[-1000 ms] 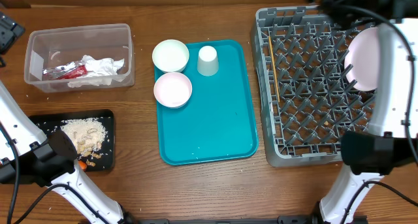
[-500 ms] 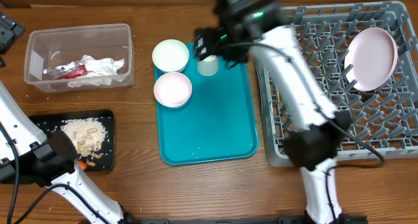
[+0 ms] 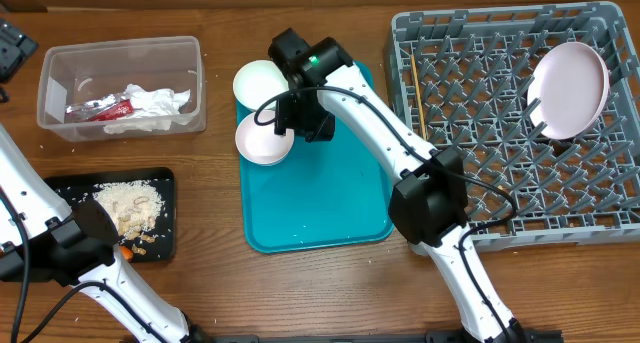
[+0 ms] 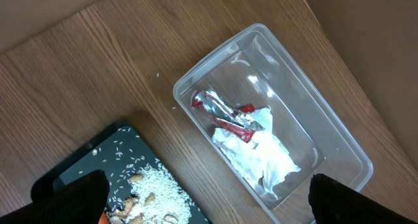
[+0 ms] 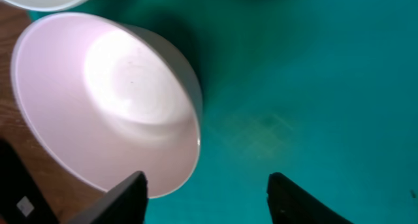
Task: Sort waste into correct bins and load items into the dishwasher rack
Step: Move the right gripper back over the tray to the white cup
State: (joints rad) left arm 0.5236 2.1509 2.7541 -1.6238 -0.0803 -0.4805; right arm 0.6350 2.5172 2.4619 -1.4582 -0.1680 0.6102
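Two small white bowls [image 3: 261, 83] [image 3: 263, 138] sit at the far left of the teal tray [image 3: 330, 203]. My right gripper [image 3: 306, 121] hangs open and empty just above the nearer bowl [image 5: 104, 100], one finger [image 5: 206, 198] by its rim. My arm hides the cup. The light pink plate [image 3: 568, 88] stands in the grey dishwasher rack [image 3: 500, 223], where the chopstick [image 3: 418, 98] also lies. The clear tub [image 3: 120, 48] holds the napkin and red wrapper [image 4: 255, 145]. The black tray [image 3: 70, 188] holds food bits [image 3: 128, 208] and the carrot [image 3: 125, 251]. My left gripper [image 4: 209, 211] is open above them. No fork shows.
The teal tray's middle and near part are bare. Wooden table runs between the tub and the black tray [image 4: 85, 165]. A cardboard wall stands behind the table. My right arm stretches from the rack's near-left corner across the tray.
My right arm swung left from over the rack to the teal tray and now sits lower over the bowls, covering the cup. The plate stays in the rack.
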